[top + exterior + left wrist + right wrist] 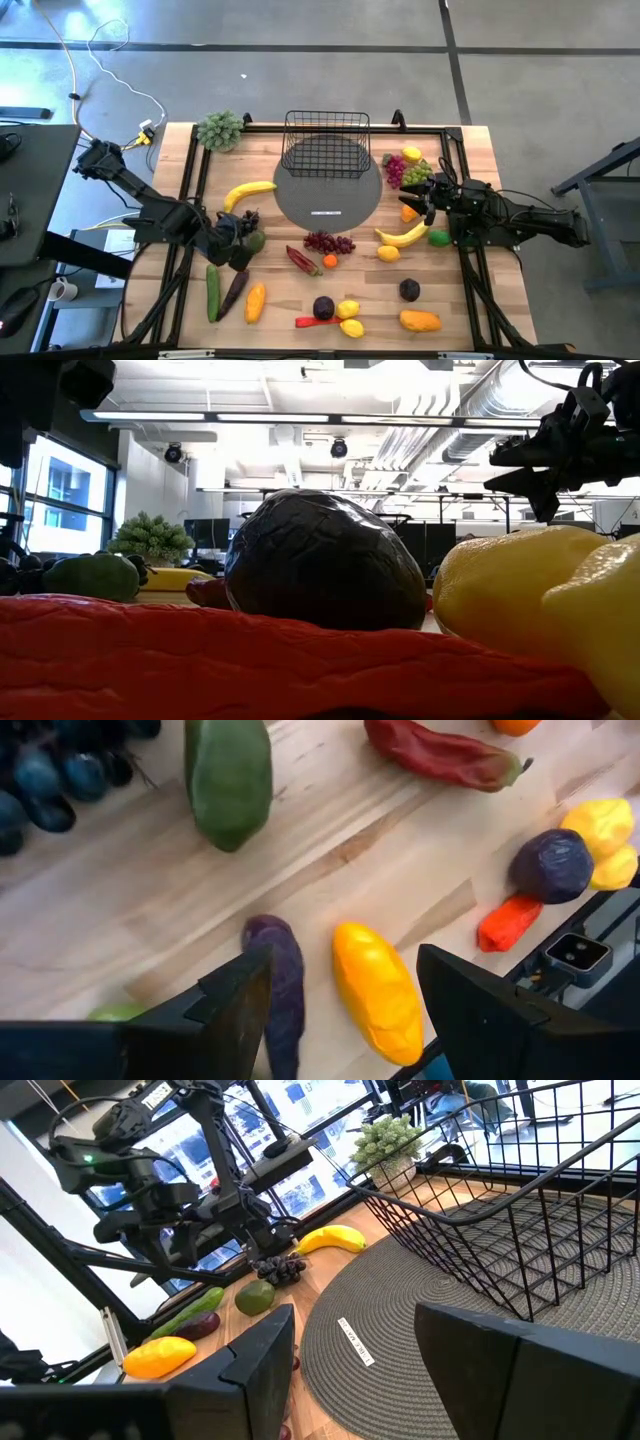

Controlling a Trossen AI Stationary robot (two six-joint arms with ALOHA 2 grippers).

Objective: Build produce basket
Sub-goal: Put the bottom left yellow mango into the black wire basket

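Basket: black wire-mesh basket point(327, 143) sits at the 12 o'clock edge of the grey round mat point(328, 195), empty of fruit as far as the high view shows.
Produce: scattered over the wooden table point(470, 300); banana point(247, 192) at the mat's 9 o'clock, red grapes point(328, 242) at its 6 o'clock, second banana point(402, 237) at its 4 o'clock.
Left gripper: my left gripper point(238, 238) hangs near the mat's 8 o'clock, beside the dark grapes point(50, 775) and a green fruit point(229, 780).
Left fingers: spread wide, holding nothing; between them the wrist view shows the purple eggplant point(283, 982) and an orange-yellow fruit point(377, 988) on the wood.
Right gripper: my right gripper point(428, 201) hovers at the mat's 3 o'clock, above the fruit there.
Right fingers: parted, with nothing held between them; mat and basket show past them.
Leafy bunch: pale-green bunch point(220, 130) at the basket's 9 o'clock.
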